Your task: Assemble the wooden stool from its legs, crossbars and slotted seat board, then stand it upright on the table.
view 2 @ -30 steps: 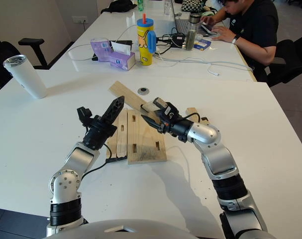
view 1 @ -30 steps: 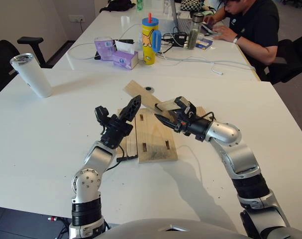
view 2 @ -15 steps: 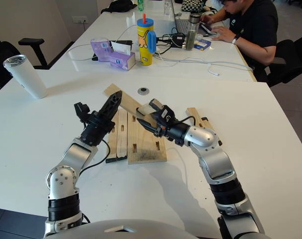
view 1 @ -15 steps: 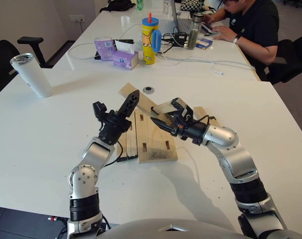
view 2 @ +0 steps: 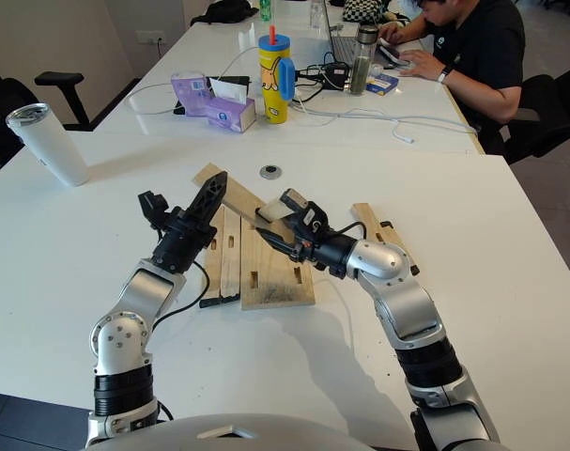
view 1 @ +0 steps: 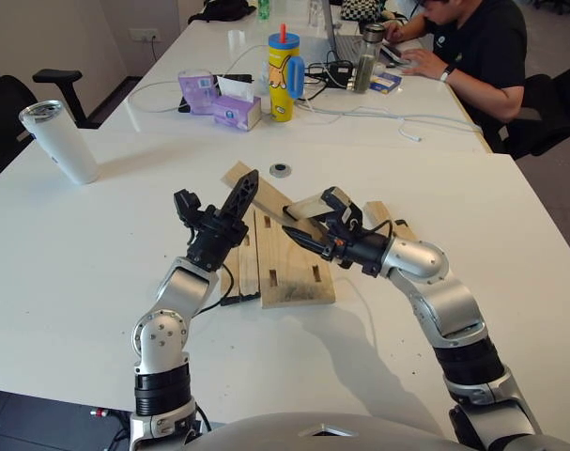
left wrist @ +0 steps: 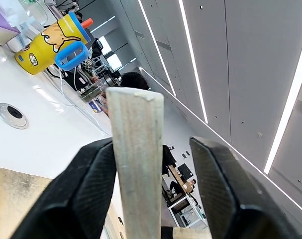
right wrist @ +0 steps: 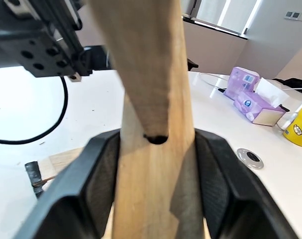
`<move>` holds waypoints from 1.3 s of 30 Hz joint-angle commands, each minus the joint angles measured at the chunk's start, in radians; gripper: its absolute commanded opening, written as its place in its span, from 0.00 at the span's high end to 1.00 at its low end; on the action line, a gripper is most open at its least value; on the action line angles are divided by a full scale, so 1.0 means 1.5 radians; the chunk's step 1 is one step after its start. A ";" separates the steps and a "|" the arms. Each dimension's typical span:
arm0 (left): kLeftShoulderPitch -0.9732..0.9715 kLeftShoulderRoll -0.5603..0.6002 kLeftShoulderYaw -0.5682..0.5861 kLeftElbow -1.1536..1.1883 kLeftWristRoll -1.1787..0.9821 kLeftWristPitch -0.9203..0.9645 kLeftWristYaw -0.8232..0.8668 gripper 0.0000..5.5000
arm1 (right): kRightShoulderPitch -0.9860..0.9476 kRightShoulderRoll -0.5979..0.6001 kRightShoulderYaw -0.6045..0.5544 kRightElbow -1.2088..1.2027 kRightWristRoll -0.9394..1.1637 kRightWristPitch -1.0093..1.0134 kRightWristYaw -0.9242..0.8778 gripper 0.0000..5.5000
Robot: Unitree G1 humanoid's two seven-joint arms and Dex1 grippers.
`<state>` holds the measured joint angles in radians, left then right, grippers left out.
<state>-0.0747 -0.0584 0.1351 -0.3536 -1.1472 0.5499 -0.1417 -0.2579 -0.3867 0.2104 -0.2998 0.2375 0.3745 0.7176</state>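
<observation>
As it slants over the far end of the slotted seat board, which lies flat on the white table, the wooden leg is pinched firmly by the right gripper. The left gripper is closing around the leg, one finger touching it. Another wooden piece lies just beside the board.

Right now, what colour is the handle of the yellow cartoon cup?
Blue handle on the yellow cup; clearest in the left wrist view.
</observation>
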 commanded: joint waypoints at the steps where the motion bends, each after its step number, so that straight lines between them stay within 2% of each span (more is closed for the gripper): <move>1: 0.024 -0.013 -0.009 -0.009 0.015 -0.015 0.003 0.66 | -0.025 -0.005 0.001 0.011 0.014 0.004 0.022 0.62; 6: 0.011 -0.004 -0.005 -0.003 0.007 -0.015 0.007 0.81 | -0.027 -0.004 0.015 0.014 0.011 0.004 0.039 0.62; 7: 0.009 -0.002 -0.003 0.000 0.006 -0.014 0.008 0.81 | -0.027 -0.004 0.016 0.012 0.011 0.005 0.041 0.56; 12: -0.015 0.006 0.007 0.029 0.011 -0.008 0.019 0.81 | -0.020 -0.002 -0.002 0.013 0.006 -0.007 0.023 0.46; 21: -0.042 0.014 0.050 0.060 0.000 -0.013 0.029 0.81 | -0.015 -0.043 -0.040 0.035 0.016 -0.018 0.048 0.46; 29: -0.067 0.045 0.121 0.064 -0.014 -0.030 0.043 0.81 | 0.048 -0.167 -0.047 0.054 0.048 0.004 0.181 0.46; 34: -0.081 0.077 0.171 0.073 -0.031 -0.036 0.050 0.81 | 0.075 -0.221 -0.001 0.067 0.007 -0.038 0.247 0.46; 39: -0.091 0.086 0.177 0.080 -0.036 -0.032 0.053 0.81 | 0.049 -0.202 0.061 0.131 -0.043 -0.097 0.273 0.46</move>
<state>-0.1883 0.0609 0.4015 -0.2421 -1.1886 0.4975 -0.0717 -0.1555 -0.7056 0.2726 -0.1371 0.1898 0.2618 1.1016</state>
